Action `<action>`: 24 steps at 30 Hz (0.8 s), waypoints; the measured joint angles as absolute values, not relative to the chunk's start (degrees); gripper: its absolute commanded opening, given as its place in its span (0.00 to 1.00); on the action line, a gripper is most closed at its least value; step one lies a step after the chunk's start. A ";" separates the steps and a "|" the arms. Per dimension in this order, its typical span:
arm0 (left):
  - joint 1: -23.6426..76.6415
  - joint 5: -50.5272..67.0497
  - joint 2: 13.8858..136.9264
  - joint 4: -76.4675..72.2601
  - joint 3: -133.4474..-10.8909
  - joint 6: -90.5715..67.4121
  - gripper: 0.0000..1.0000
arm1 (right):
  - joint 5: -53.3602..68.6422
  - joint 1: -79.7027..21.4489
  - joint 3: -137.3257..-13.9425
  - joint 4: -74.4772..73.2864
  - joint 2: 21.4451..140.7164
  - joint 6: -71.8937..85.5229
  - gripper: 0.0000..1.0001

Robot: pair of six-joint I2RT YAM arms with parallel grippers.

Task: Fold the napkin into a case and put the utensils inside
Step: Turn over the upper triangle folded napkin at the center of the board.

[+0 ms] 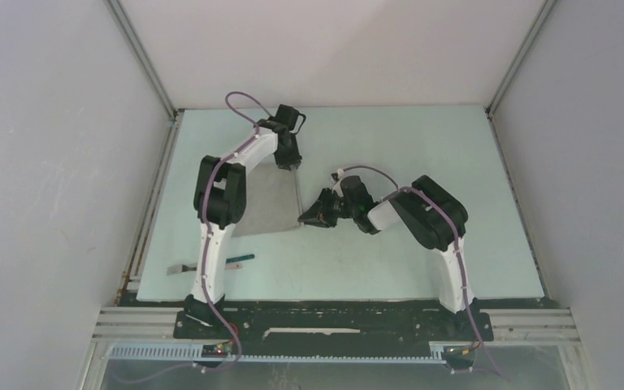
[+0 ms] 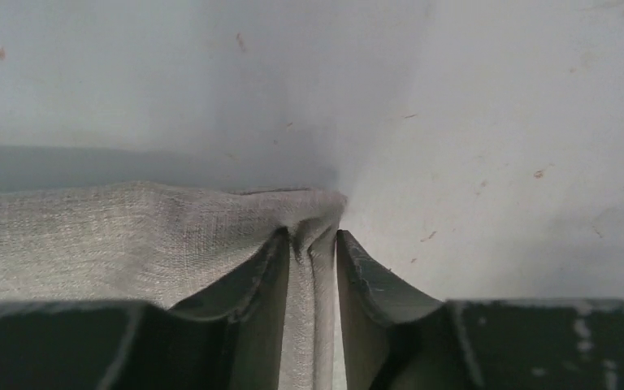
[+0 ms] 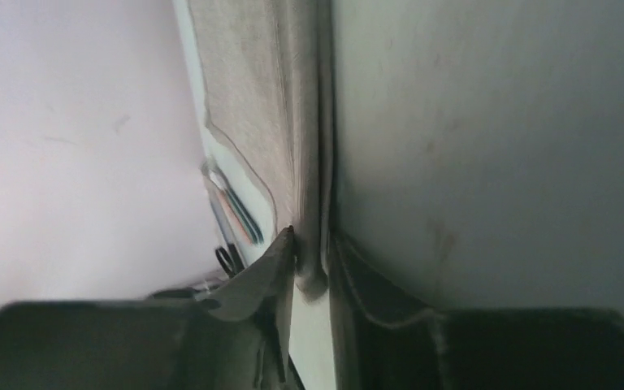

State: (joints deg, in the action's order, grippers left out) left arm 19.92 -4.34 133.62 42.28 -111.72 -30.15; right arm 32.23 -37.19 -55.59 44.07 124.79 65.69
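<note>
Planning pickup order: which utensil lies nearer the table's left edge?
The silver fork, lying left of the left arm; the green-handled piece lies on that arm's right.

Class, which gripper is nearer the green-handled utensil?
Right. The right gripper is slightly open around the napkin's near corner, just beyond the green-handled utensil; the left gripper is partly open around its far corner.

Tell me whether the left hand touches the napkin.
Touching. Left wrist view shows the left hand partly open, with a fold of the napkin between its fingers.
</note>
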 measured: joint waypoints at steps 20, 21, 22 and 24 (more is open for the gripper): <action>20.62 3.42 93.08 36.42 -79.31 -28.47 0.65 | 20.21 -41.58 -61.39 -4.12 103.98 39.31 0.48; 20.75 4.56 92.40 36.23 -76.31 -28.64 0.66 | 21.21 -41.39 -61.49 -2.76 104.36 39.57 0.47; 21.06 5.67 92.07 35.55 -73.10 -28.95 0.66 | 22.28 -41.06 -61.65 -0.93 105.08 40.05 0.46; 22.24 7.42 92.03 34.00 -66.59 -29.58 0.65 | 24.14 -40.47 -61.91 2.11 107.09 41.19 0.44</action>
State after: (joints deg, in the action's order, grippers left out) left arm 22.24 7.42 92.03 34.00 -66.59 -29.58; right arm 24.14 -40.47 -61.91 2.11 107.09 41.19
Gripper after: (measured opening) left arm 0.658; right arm 0.462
